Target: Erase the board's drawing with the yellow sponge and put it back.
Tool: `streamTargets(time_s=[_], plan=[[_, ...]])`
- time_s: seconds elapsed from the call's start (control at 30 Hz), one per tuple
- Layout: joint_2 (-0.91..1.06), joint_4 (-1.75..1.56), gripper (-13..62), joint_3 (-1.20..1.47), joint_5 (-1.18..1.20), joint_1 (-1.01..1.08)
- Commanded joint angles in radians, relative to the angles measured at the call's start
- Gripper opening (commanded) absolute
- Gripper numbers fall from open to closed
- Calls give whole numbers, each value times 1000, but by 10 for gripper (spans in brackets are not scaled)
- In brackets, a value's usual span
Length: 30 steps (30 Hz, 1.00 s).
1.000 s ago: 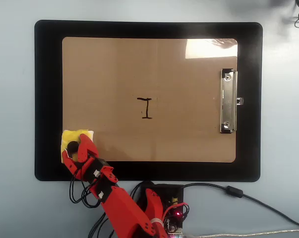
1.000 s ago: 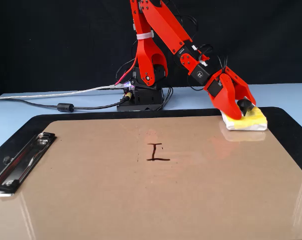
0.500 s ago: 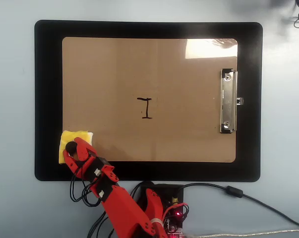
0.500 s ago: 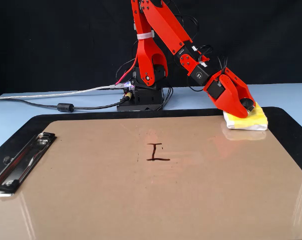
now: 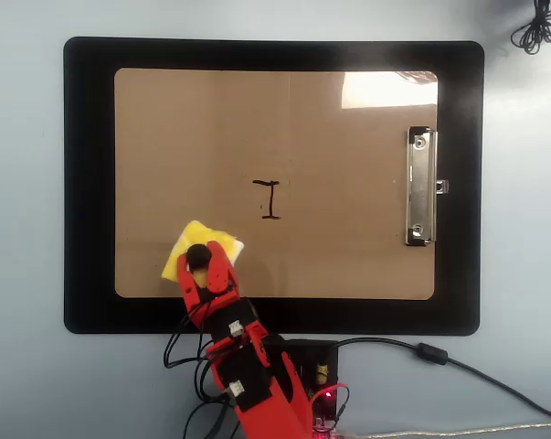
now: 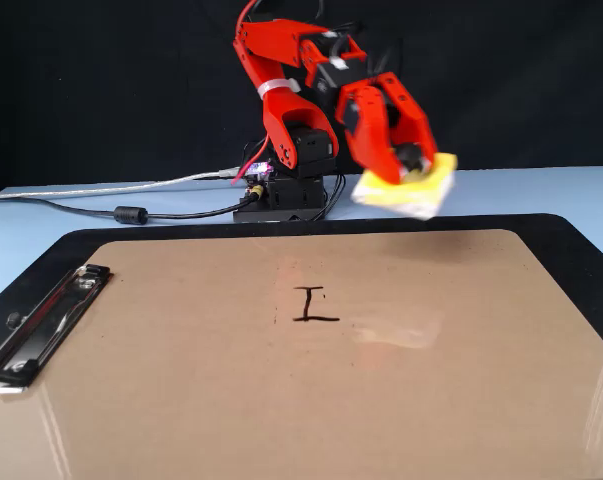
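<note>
The brown board (image 5: 348, 238) (image 6: 281, 400) lies on a black mat, its silver clip (image 5: 421, 187) (image 6: 41, 320) at the right in the overhead view. The black "I" drawing (image 5: 269, 199) (image 6: 312, 304) sits near the board's middle, untouched. My red gripper (image 5: 198, 259) (image 6: 409, 160) is shut on the black knob of the yellow sponge (image 5: 202, 242) (image 6: 411, 187). The sponge hangs tilted in the air above the board's near edge, left of and below the drawing in the overhead view.
A black mat (image 5: 88, 183) (image 6: 581, 250) frames the board on a light blue table. The arm's base (image 6: 286, 195) with its cables stands just off the mat's edge. A grey cable (image 5: 458, 366) trails to the right in the overhead view.
The gripper closed on the sponge's knob, lifted the sponge off the board's corner and swung it toward the drawing. The sponge now hangs clear of the surface.
</note>
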Motion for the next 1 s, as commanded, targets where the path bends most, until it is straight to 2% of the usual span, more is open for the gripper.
streamTargets(time_s=[0.0, 0.23, 0.4, 0.57, 0.8, 0.87, 0.97], plan=[[43, -14, -82, -48, 91, 101], [21, -222, -82, 20, 114, 402], [-100, -385, -82, 97, 112, 469], [-215, -686, -82, 281, 107, 472], [-267, -770, -82, 348, 106, 466], [-347, -821, -82, 339, 106, 466], [-598, -1005, -82, 229, 106, 466]])
